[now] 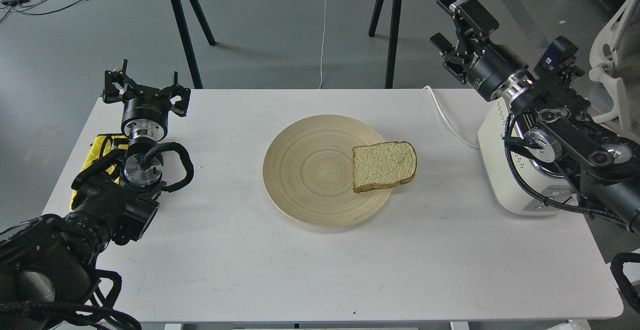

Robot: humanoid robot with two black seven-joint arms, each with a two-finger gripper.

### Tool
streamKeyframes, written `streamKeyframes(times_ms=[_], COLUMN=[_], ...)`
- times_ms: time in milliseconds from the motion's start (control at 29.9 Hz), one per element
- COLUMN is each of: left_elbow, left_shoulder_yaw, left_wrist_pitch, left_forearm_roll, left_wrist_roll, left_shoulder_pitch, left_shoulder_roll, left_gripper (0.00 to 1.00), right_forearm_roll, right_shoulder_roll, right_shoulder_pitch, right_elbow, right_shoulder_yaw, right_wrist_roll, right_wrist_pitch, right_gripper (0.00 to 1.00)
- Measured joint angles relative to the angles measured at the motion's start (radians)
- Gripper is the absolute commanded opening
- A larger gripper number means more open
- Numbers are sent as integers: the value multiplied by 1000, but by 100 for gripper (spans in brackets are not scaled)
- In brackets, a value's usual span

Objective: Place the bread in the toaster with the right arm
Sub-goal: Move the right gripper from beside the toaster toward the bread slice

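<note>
Your left arm (100, 205) nearest, lower part cut off by frame edge; left gripper (145, 90) fingers spread, empty, over bench (225, 270) left edge. Bread (384, 166) lies on wooden plate (310, 170), overhanging right rim. Your right arm (560, 135) hides most of toaster (500, 170); slots unseen. Right gripper (452, 22) raised beyond bench, fingers apart, empty.

Both black arms reach forward, left gripper (148, 81) and right gripper (448, 22) raised, fingers spread, holding nothing.
</note>
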Motion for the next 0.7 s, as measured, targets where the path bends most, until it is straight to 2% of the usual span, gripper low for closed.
streamKeyframes(times_ms=[201, 502, 702], left_elbow=[0, 0, 0], left_shoulder_yaw=[0, 0, 0], left_wrist_pitch=[0, 0, 0], left_forearm_roll=[0, 0, 0], left_wrist_roll=[0, 0, 0], left_shoulder_pitch=[0, 0, 0], left_shoulder_roll=[0, 0, 0], left_gripper=[100, 100, 100], right_forearm_roll=[-198, -206, -201], right_shoulder_roll=[-10, 5, 19], right_shoulder_pitch=[14, -74, -145], right_elbow=[15, -19, -20], right_shoulder_yaw=[-144, -265, -260], right_wrist_roll=[-35, -48, -81], right_wrist_pitch=[-133, -313, -353], right_gripper=[98, 98, 98])
